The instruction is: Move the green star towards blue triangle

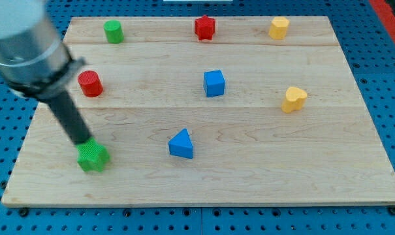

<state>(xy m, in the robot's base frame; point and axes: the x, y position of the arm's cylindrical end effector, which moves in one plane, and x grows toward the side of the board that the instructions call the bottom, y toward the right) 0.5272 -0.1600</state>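
Hand is hardly the word for what we carry: we have no jaws to open or close, only a dark rod, so of wide or narrow there is nothing to tell. Our tip (84,141) comes down at the upper-left edge of the green star (93,157), touching it or just about; the star's top hides the very end, so we cannot tell which.

From the one camera view, we place everything by the star. It sits near the lower-left corner of the tabletop (262,183). The blue triangle (181,144) lies to its right and a little higher, well apart, with bare wood between. The red cylinder (90,83) stands above the star, the green cylinder (113,31) higher yet at the far edge. The blue cube (214,83) is up and right of the triangle; the red star (204,27) and two yellow blocks (279,27) (293,99) are farther off and out of the way.

As we judge it, the push has not carried the star far. To do it well, we should set the tip squarely on the star's left side, opposite the triangle, slightly lower than it stands now. A push from the upper left would send the star down toward the near edge. Keeping the line through its centre should stop it spinning off the rod.
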